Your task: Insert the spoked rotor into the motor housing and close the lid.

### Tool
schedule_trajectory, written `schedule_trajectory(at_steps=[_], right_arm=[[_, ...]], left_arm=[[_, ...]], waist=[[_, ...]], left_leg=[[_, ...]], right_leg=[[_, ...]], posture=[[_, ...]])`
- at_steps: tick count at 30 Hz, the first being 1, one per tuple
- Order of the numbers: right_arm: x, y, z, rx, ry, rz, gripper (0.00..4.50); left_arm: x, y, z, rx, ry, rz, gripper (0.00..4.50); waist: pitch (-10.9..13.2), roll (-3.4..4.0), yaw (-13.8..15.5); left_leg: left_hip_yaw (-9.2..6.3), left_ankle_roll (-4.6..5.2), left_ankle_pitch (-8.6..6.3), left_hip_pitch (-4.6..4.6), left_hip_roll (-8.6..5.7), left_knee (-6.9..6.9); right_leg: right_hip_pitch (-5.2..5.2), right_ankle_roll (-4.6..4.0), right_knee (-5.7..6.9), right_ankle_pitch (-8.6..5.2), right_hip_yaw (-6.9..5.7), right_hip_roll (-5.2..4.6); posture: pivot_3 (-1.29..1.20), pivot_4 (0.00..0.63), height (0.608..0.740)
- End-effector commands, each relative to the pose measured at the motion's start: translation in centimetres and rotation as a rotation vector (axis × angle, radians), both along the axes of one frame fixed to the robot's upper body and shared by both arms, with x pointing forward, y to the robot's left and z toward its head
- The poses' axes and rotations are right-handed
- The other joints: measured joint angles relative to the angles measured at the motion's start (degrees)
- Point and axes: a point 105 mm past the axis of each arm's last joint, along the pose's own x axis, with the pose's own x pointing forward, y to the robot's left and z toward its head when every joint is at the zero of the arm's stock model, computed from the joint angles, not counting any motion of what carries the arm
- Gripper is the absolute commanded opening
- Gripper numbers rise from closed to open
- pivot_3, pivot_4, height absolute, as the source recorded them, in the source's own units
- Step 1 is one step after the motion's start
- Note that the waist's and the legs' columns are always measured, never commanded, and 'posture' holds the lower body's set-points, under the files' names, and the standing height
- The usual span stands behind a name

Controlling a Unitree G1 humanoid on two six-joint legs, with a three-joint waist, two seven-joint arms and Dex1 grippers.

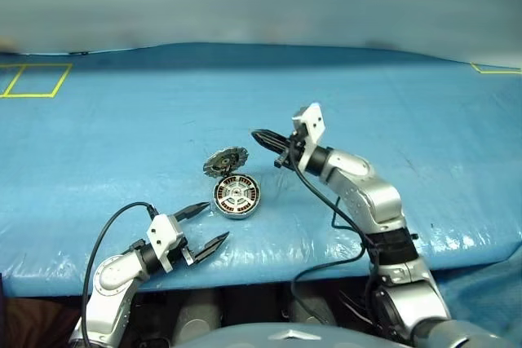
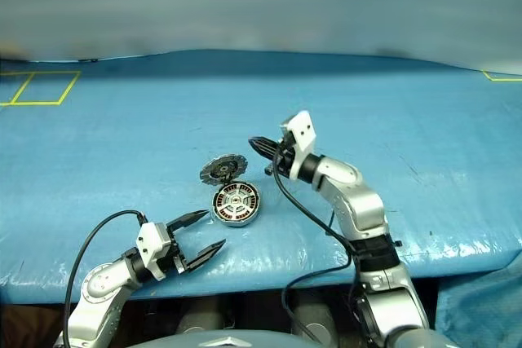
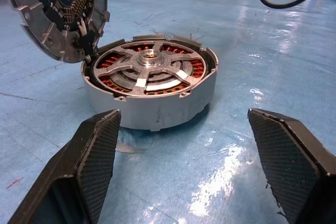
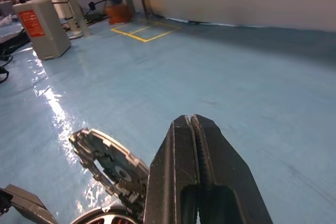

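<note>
Beside the round silver copper-wound motor housing (image 1: 236, 196), the left gripper (image 1: 204, 227) is gaping empty, while the right gripper (image 1: 263, 138) is hovering clenched, empty.

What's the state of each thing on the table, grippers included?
housing: upright on the table, open, rotor inside.
rotor: seated in the housing over the copper windings.
lid: hinged up, standing open, inner face showing.
left gripper: open, empty, near the housing, not touching it.
right gripper: shut, empty, raised off the table near the lid.
</note>
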Motion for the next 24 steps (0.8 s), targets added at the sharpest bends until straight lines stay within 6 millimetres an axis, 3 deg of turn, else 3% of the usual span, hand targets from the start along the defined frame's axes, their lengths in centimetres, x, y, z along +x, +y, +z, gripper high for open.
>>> schedule_trajectory(at_steps=[1,3,7,14,22,24], right_arm=[[-0.1,3.0,1.6,0.017,-0.023,0.103,0.07],[-0.8,5.7,1.0,-0.046,0.0,0.203,0.07],[-2.0,7.1,-0.7,-0.171,-0.003,0.299,0.07],[-3.8,5.6,-2.5,-0.263,0.006,0.357,0.07],[-4.9,3.9,-4.3,-0.292,0.068,0.321,0.07],[-5.1,3.6,-5.5,-0.292,0.112,0.287,0.07]], left_arm=[[0.1,0.2,0.5,-0.007,-0.024,0.009,4.12],[-0.1,0.1,0.5,-0.016,-0.021,0.014,4.12],[-0.2,0.2,0.5,-0.018,-0.019,0.024,4.12],[-0.4,0.3,0.4,-0.016,-0.014,0.028,4.12],[-0.2,0.1,0.2,-0.016,-0.006,0.018,4.12],[-0.1,0.0,0.2,-0.019,-0.008,0.013,4.12]], waist=[[0.0,0.0,-0.01],[0.0,0.01,-0.31],[0.0,0.0,-0.1],[0.0,0.0,0.17],[0.0,0.0,-0.17],[0.0,-0.01,-0.09]], left_leg=[[0.0,0.0,0.0,-0.01,-0.01,-0.01],[0.02,0.0,0.0,-0.01,-0.01,-0.01],[0.0,0.0,0.0,0.0,-0.01,-0.01],[-0.09,-0.01,-0.01,0.06,0.01,0.07],[-0.05,-0.02,-0.01,-0.03,0.02,0.0],[-0.07,-0.02,-0.01,-0.03,0.02,-0.01]], right_leg=[[0.0,0.0,0.0,0.0,0.0,0.0],[0.0,0.0,0.0,0.0,0.01,0.0],[0.03,-0.03,0.01,-0.02,-0.07,-0.01],[-0.02,-0.02,-0.06,-0.03,-0.08,-0.15],[-0.05,-0.04,0.01,-0.02,-0.07,-0.06],[-0.05,-0.05,0.01,-0.03,-0.08,-0.05]], posture=[[0.0,0.15,0.74],[0.0,0.15,0.74],[0.0,0.15,0.74],[0.0,0.15,0.74],[0.0,0.15,0.74],[0.0,0.15,0.74]])
